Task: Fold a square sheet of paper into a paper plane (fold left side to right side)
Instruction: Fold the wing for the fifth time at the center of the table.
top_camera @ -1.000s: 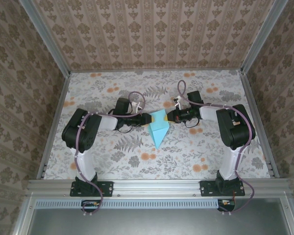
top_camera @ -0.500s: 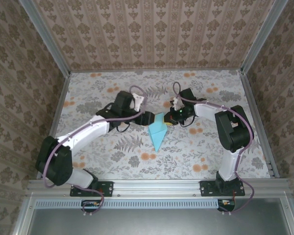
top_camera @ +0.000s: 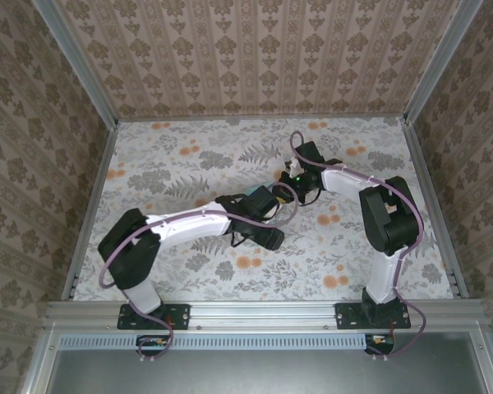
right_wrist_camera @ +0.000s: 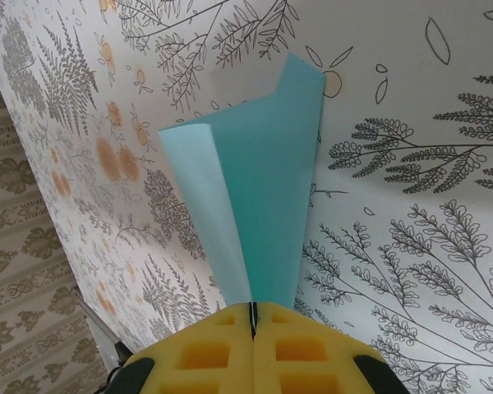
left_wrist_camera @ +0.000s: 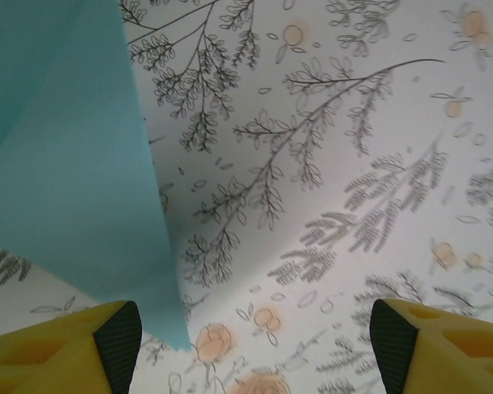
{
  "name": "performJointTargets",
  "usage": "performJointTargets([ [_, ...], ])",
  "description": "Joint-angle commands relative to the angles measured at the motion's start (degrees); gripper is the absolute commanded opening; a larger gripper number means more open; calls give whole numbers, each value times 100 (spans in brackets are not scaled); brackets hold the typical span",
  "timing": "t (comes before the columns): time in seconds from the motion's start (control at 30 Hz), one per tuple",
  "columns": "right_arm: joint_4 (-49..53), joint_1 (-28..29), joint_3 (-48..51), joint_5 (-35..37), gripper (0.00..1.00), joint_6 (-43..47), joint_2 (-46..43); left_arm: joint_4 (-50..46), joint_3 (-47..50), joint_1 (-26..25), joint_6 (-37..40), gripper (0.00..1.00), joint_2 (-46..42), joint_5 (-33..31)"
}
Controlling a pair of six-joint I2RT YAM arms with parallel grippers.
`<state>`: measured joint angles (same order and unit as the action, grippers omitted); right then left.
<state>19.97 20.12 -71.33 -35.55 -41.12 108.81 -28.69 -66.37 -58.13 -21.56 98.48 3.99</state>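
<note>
Change over the last second: the left tool has let go and opened. Its yellow pads now stand wide apart with bench and the paper's lower corner showing between them. The left arm has also swung in from its side, and in the top view it now lies across the spot where the paper sat flat.

The right tool stays clamped on the paper plane, pads together with the paper pinched in the seam. The plane sticks out straight ahead of those pads. Two layers show, a paler flap on the left and a darker one beside it, meeting at the grip. It is no longer the flat kite it was a second ago.

From the left wrist, the blue sheet rises up and to the left of the left pad. Its lower corner is just beside that pad, and whether they touch is hard to tell.

Judgement: the left half looks brought over toward the right, so the fold is under way but not pressed flat. Only the right tool controls the paper now, so the layers could spring apart. Next is probably pressing the crease.
</note>
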Motion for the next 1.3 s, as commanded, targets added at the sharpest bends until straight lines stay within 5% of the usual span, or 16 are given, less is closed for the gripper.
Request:
performJointTargets([
  [0.0,227,47,-126,123,0,-183,156,-509,-366,-105,-187,76,287,-572],
  [0.4,254,81,-162,76,0,-163,297,-890,-885,-84,-187,62,982,-1191],
  [1.0,363,91,-206,78,0,38,321,-760,-817,130,-183,13,1012,-886],
  [1.27,390,-42,-248,231,17,319,54,-181,-454,353,-178,0,625,-239],
])
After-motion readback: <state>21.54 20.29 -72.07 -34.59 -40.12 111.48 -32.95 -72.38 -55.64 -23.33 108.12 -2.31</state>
